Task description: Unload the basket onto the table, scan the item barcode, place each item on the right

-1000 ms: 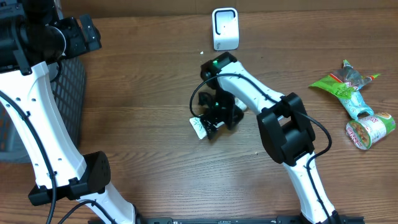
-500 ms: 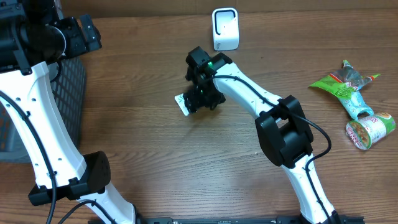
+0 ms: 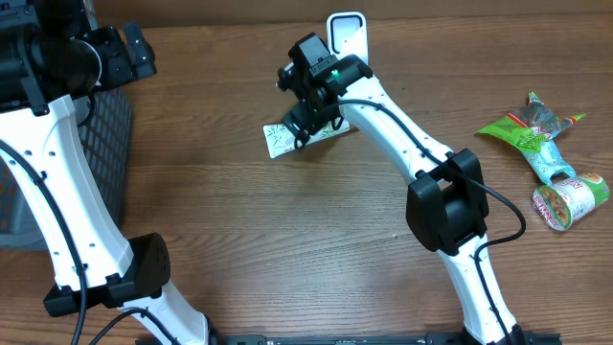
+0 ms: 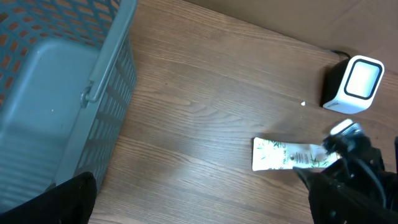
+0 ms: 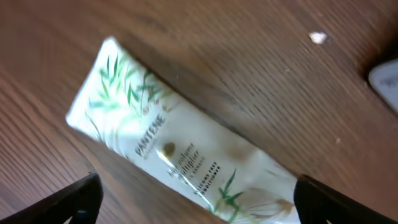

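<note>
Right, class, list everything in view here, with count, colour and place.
Pantene tube: one, white with green leaves, flat under the right gripper
barcode scanner: one, white, far edge
basket: one, grey, left side
snack packets: two, green and teal, right edge
cup: one, green and red, right edge
table: one, brown wood
left gripper: one, black, open, by the basket
right gripper: one, black, open, over the Pantene tube

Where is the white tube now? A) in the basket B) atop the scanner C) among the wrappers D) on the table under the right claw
D: the white tube lies flat on the table, with the right claw open above it.
</note>
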You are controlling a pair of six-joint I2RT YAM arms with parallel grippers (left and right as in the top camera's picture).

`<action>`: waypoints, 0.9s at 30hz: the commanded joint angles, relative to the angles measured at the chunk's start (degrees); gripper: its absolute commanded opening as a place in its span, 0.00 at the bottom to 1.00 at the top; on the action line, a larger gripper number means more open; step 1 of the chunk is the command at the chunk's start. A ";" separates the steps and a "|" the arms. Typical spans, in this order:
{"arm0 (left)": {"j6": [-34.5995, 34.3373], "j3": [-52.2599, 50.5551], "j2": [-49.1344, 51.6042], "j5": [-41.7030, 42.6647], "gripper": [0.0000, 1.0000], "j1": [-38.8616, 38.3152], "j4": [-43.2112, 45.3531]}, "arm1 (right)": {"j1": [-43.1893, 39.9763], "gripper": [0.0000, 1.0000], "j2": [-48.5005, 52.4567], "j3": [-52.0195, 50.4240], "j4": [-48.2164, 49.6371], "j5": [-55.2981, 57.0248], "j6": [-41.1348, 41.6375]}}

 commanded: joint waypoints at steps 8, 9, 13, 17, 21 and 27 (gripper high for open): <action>-0.76 0.02 0.02 -0.61 1.00 0.11 0.09 | -5.73 1.00 0.26 -10.69 5.77 -2.38 -25.64; -0.76 0.02 0.02 -0.61 1.00 0.11 0.09 | -6.99 1.00 0.26 -11.63 6.69 -2.43 -25.62; -0.76 0.02 0.02 -0.61 1.00 0.11 0.09 | -8.81 0.84 0.22 -11.69 3.72 -2.91 -22.05; -0.76 0.02 0.02 -0.61 1.00 0.11 0.09 | -8.63 0.82 0.13 -10.25 -1.66 -3.28 -12.24; -0.76 0.02 0.02 -0.61 1.00 0.11 0.09 | -7.65 0.79 0.13 -8.96 -8.61 -8.66 -8.57; -0.76 0.02 0.02 -0.61 1.00 0.11 0.09 | -5.46 0.81 0.07 -7.93 -11.82 -3.41 -8.61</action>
